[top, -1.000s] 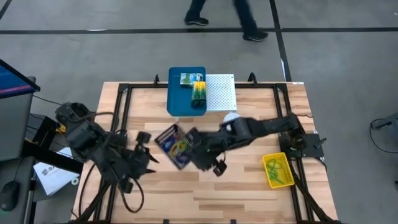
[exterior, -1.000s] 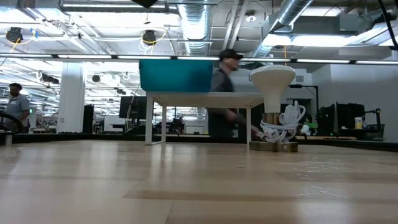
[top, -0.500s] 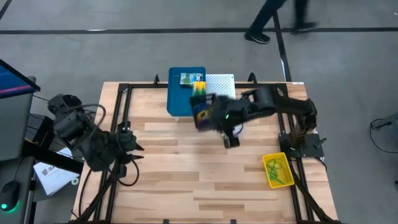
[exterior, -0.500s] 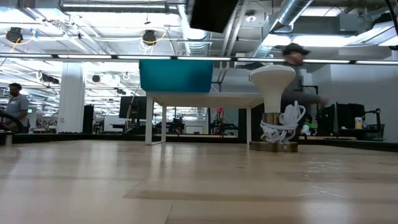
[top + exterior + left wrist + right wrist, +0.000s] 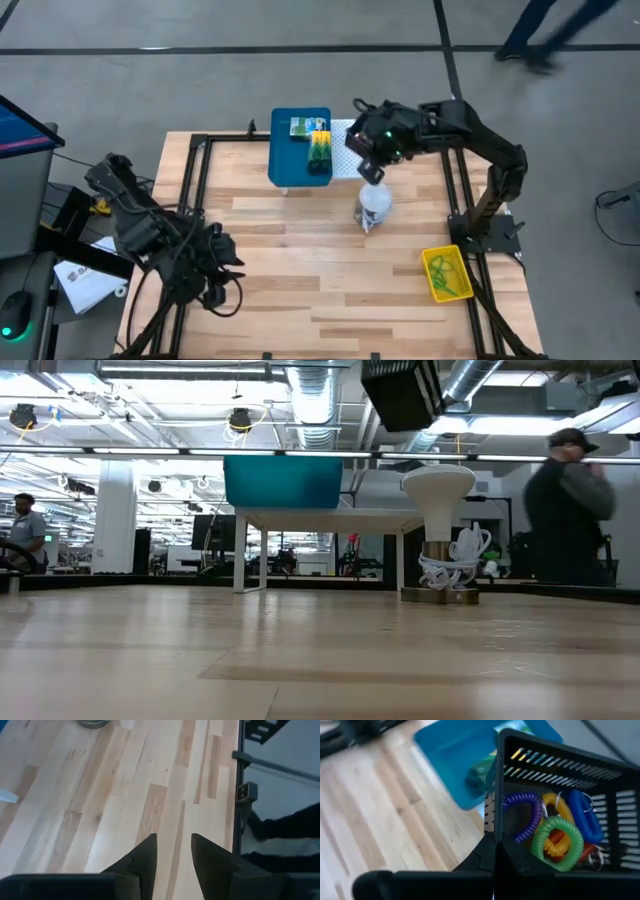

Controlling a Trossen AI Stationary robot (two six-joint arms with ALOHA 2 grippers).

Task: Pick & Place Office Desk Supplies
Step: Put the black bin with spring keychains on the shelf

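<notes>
floor: grey | ceiling: exposed ducts | person walking

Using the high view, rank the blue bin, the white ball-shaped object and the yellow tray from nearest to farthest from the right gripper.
From the right gripper, at the table's far side:
1. White ball-shaped object, just nearer the front edge than the gripper.
2. Blue bin, to its left on the far edge.
3. Yellow tray, near the front right corner.
</notes>
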